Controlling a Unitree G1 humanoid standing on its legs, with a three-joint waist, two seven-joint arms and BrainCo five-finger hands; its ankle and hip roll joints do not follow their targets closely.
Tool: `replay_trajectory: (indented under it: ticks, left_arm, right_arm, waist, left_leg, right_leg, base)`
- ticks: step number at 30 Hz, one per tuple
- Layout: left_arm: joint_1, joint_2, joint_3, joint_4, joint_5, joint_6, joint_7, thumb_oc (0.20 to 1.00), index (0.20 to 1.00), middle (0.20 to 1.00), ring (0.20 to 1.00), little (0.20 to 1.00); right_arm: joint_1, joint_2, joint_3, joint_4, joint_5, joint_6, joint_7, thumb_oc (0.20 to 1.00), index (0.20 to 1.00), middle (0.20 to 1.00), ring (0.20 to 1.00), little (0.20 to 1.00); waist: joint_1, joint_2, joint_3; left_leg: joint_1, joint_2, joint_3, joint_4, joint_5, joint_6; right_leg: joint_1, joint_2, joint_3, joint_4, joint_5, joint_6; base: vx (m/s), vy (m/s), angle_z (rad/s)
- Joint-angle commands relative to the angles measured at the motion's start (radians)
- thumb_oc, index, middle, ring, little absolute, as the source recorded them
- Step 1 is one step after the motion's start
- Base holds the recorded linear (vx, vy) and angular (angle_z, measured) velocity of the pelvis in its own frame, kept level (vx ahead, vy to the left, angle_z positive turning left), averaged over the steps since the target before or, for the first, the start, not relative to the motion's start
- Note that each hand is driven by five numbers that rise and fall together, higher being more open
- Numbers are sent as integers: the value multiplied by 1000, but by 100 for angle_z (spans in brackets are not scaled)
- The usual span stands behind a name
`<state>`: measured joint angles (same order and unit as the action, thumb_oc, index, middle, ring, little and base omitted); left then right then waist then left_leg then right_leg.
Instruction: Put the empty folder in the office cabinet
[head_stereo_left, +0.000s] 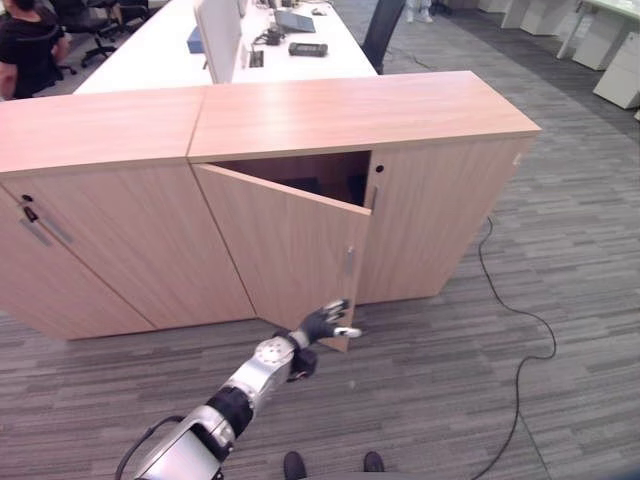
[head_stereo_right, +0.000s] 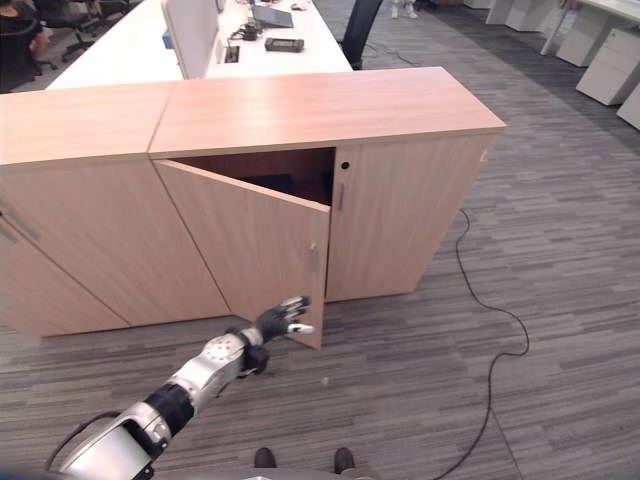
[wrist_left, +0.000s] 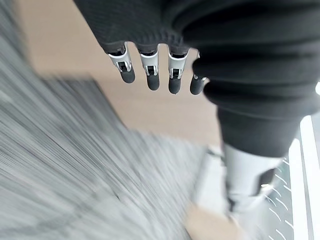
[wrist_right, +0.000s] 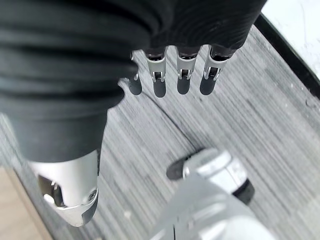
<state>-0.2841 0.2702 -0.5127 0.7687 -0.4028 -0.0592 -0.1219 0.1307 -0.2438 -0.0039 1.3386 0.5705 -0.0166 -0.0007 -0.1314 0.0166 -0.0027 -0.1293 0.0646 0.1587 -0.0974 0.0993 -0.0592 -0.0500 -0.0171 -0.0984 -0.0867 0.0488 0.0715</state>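
The wooden office cabinet (head_stereo_left: 350, 110) stands before me with its left door (head_stereo_left: 285, 240) swung partly outward, showing a dark interior (head_stereo_left: 320, 180). A slim metal handle (head_stereo_left: 349, 262) runs near the door's free edge. My left hand (head_stereo_left: 322, 322) reaches to the lower corner of that door, its fingers (wrist_left: 150, 75) straight and spread, at or just short of the wood. It holds nothing. My right hand (wrist_right: 182, 75) hangs over the grey carpet with straight fingers, also with nothing in it.
A matching cabinet (head_stereo_left: 100, 230) adjoins on the left, doors closed. Behind both runs a white desk (head_stereo_left: 160, 50) with a monitor and small devices. A person (head_stereo_left: 25, 45) sits at the far left. White pedestals (head_stereo_left: 620, 60) stand at the far right. Grey carpet (head_stereo_left: 560, 300) lies around.
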Motion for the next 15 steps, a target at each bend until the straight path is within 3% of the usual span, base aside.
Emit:
replay_trajectory:
  ticks: [1, 3, 5, 8, 9, 10, 11, 15]
  left_arm:
    - [-41, -37, 101, 178, 107, -17, 64, 1000, 1000, 1000, 1000, 1000]
    - [6, -20, 188, 257, 232, -48, 174, 1000, 1000, 1000, 1000, 1000]
    - [66, 7, 218, 199, 208, -52, 158, 1000, 1000, 1000, 1000, 1000]
    - [254, 99, 249, -30, 152, -66, 62, 1000, 1000, 1000, 1000, 1000]
    - [397, 135, 269, -120, 5, -40, -86, 1000, 1000, 1000, 1000, 1000]
    - [400, 137, 270, -122, 3, -38, -88, 1000, 1000, 1000, 1000, 1000]
    - [426, 72, 300, 28, -155, 20, -192, 1000, 1000, 1000, 1000, 1000]
    - [355, -6, 376, 321, -124, 11, -142, 1000, 1000, 1000, 1000, 1000]
  right_arm:
    - [-39, -11, -23, 33, 38, -13, -10, 1000, 1000, 1000, 1000, 1000]
    - [-71, -29, -37, 32, 51, -22, -34, 1000, 1000, 1000, 1000, 1000]
    - [-80, -44, -42, 28, 58, -27, -37, 1000, 1000, 1000, 1000, 1000]
    - [-82, -78, -57, 27, 38, -34, -15, 1000, 1000, 1000, 1000, 1000]
    - [-68, -97, -65, 38, 3, -28, 19, 1000, 1000, 1000, 1000, 1000]
    - [-66, -97, -64, 38, 3, -28, 20, 1000, 1000, 1000, 1000, 1000]
    - [-67, -90, -56, 31, 2, -26, 50, 1000, 1000, 1000, 1000, 1000]
    - [-76, -49, -39, 13, 60, -32, 65, 1000, 1000, 1000, 1000, 1000]
  waist:
    - [13, -22, 47]
    - [35, -24, 63]
    - [51, -25, 72]
    - [95, -34, 88]
    - [131, -29, 85]
    - [129, -29, 84]
    - [147, -17, 71]
    - [149, -26, 58]
  left_leg:
    - [55, 114, 10, 10, 4, -76]
    - [60, 122, -5, 13, 19, -79]
    - [64, 118, -25, 25, 8, -76]
    - [55, 77, -157, 117, -72, -50]
    - [31, 3, -302, 177, -114, -28]
    - [30, 2, -304, 180, -116, -27]
    - [40, -59, -338, 143, -124, -8]
    - [36, -100, -353, 150, -127, -2]
  right_leg:
    - [-23, -9, -17, 64, -105, 60]
    - [-16, -4, -26, 78, -113, 49]
    - [-17, -5, -24, 88, -115, 45]
    - [-21, -11, -2, 91, -113, 35]
    - [-17, -1, 28, 76, -109, 32]
    - [-16, -1, 27, 75, -110, 32]
    - [-5, 15, 39, 67, -105, 26]
    - [9, 13, 38, 65, -107, 20]
  base:
    - [-12, -104, 15]
    - [-16, -100, 11]
    - [-27, -43, 11]
    - [-54, -43, 7]
    - [-29, -50, -9]
    - [-6, -34, -14]
    - [14, 12, -20]
    - [16, 10, -5]
